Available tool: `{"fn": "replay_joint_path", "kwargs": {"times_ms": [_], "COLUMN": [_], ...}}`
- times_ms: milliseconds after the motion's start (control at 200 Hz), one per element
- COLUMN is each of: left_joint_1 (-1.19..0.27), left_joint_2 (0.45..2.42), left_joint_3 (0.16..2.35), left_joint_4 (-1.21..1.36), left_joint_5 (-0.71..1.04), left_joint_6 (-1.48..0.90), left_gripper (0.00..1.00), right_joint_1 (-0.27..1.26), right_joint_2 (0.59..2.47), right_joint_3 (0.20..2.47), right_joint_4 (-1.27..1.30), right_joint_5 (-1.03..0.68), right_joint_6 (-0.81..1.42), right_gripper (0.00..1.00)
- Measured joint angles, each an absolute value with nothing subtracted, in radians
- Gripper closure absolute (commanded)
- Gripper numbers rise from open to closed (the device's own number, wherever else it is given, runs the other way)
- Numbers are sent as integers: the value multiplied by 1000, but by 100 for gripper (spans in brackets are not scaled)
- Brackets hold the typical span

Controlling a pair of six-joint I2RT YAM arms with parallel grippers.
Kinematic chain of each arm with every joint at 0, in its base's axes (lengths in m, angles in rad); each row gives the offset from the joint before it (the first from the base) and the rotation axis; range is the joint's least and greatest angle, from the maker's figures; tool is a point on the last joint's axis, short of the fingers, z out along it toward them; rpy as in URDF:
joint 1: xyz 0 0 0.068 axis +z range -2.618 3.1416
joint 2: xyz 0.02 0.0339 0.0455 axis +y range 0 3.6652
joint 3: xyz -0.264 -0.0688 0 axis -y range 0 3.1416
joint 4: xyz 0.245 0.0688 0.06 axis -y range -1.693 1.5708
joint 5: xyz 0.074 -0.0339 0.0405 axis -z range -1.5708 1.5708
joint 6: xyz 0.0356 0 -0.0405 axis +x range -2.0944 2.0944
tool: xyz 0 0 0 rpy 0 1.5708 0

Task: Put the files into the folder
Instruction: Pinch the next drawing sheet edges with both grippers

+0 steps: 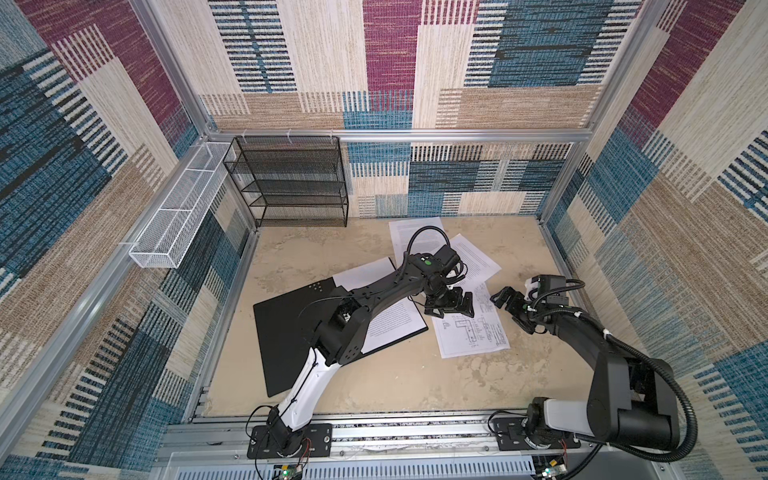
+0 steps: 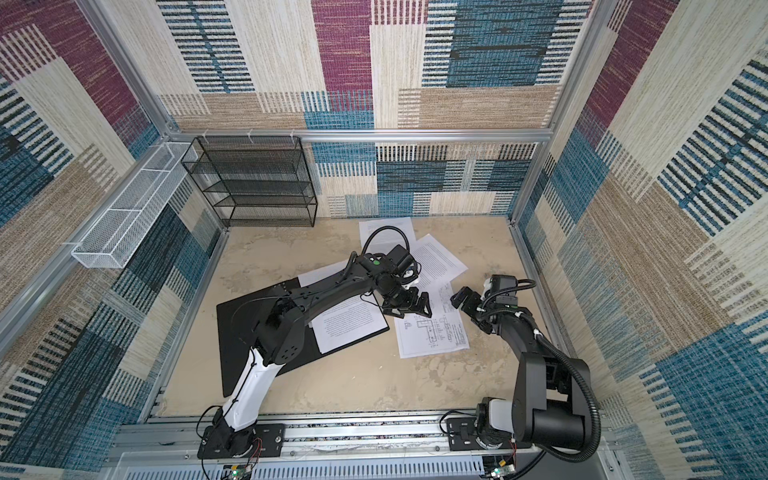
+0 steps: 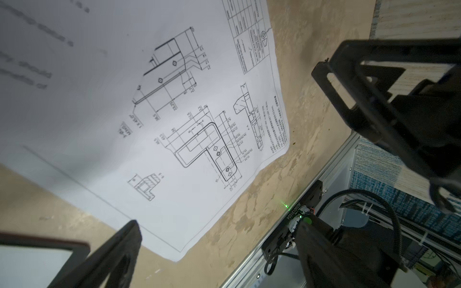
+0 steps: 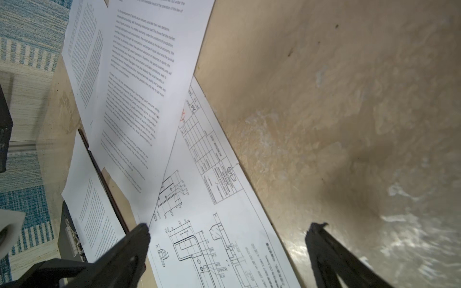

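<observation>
Hazards for your attention: left gripper (image 1: 451, 306) and right gripper (image 1: 501, 298) both hang released and empty above the white line-drawing paper sheet (image 1: 465, 337). This sheet lies flat on the beige tabletop (image 1: 374, 384), just beside the open black-lined flat folder (image 1: 282, 340). Its far end sits under a white printed-text sheet (image 1: 478, 259), so your drag could pull that along, and a flat pinch may crumple or miss.

Folder (image 1: 282, 332) open flat, files (image 1: 467, 338) loose nr it
</observation>
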State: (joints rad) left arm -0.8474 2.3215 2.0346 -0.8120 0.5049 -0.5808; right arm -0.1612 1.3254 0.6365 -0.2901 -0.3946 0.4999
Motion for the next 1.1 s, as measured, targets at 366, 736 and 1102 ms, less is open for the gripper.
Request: {"fn": "replay_joint_path", "kwargs": {"times_ms": [366,736,1102], "left_joint_1": [-852,-849,-846], "left_joint_2": [2395,2364,2369], "left_joint_3": [2018,1906,1887], "left_joint_4": [-786,-699,-651], "left_joint_5": [530,537,593], "left_joint_6": [-588,-595,-606], "left_gripper": [2,2,2], "right_joint_1": [-166,-161,-138], "right_joint_2": [1365,1425,1396], "right_joint_3": [602,561,519], "right_joint_4": [-255,-84,-78], "right_joint_5": [-452,-562,-712], "right_joint_6": [496,493,553], "right_gripper": [0,0,0]}}
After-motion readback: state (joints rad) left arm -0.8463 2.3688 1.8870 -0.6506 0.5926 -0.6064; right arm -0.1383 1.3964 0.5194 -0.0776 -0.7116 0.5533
